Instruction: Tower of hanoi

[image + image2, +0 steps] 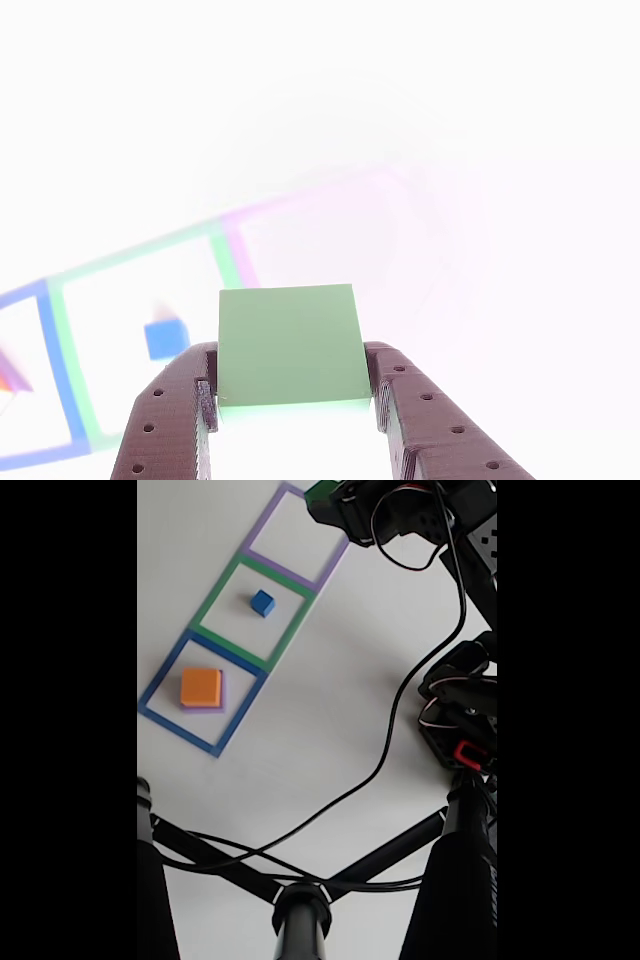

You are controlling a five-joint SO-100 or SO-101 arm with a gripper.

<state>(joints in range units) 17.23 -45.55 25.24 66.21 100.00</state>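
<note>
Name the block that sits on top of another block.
The orange block: it rests on the purple block in the blue square outline; the others touch no block.

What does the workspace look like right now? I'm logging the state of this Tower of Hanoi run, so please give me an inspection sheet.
Surface: white table, with three flat square outlines in a row: blue, green, purple.
Job's things: orange block stacked on purple block inside the blue outline; blue cube inside the green outline; green block held off the table.
Clutter: nothing seen.
Grippers: gripper shut on the green block, near the purple outline in the fixed view.
Cables: a black cable trails across the table from the arm.
Surroundings: black stand bars at the fixed view's bottom.
</note>
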